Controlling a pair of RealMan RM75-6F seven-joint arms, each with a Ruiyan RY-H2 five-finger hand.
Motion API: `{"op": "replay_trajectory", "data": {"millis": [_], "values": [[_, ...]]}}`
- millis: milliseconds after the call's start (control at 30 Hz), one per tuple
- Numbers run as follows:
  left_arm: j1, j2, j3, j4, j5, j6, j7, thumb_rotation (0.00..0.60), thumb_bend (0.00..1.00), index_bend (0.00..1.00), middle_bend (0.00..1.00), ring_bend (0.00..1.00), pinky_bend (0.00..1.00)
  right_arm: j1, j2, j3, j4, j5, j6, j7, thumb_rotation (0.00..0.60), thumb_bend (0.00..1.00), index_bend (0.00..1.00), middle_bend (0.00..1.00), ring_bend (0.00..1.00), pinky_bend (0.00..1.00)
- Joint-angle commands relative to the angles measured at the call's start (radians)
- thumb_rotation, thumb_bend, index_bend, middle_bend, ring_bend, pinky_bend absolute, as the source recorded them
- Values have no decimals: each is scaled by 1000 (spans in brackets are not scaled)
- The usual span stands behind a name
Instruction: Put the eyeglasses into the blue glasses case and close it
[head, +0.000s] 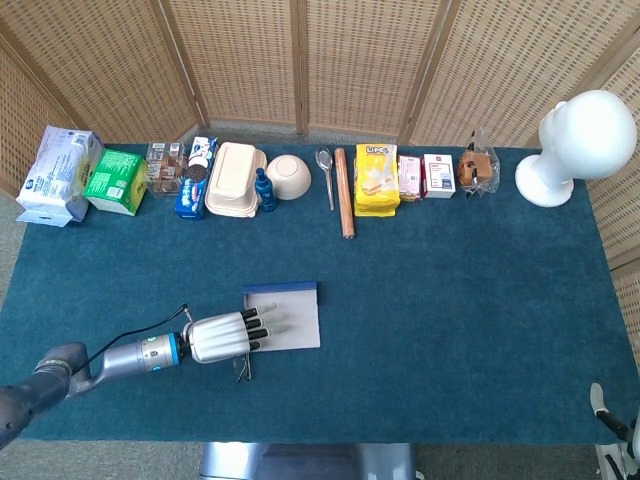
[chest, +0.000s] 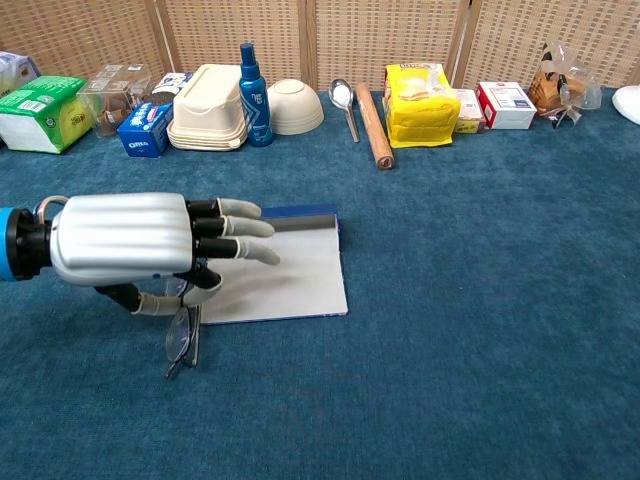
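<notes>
The blue glasses case lies open and flat on the blue tablecloth, grey inside up, with a blue strip along its far edge. My left hand hovers at the case's left edge, fingers stretched over the grey lining. The thin-framed eyeglasses hang folded beneath that hand, pinched at the thumb, just off the case's near left corner. Only the thumb and an edge of my right hand show at the bottom right corner of the head view, so how its fingers lie is hidden.
A row of goods lines the table's far edge: green box, beige clamshell box, blue bottle, bowl, spoon, rolling pin, yellow packet. A white mannequin head stands far right.
</notes>
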Motion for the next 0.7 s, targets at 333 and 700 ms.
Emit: {"op": "replay_trajectory", "data": {"millis": [333,700], "values": [[-9,25,-50,-84,-46,13,-33,600,356,631,117,0,0,-2,-3,-2,8,-6,2,8,600,331,0,187,0,77],[-57,-12,-96,-131,-76,-62,-53,600,355,627,115,0,0,-10,-5,-1,24,0,4,31,600,330,0,187,0,77]]}}
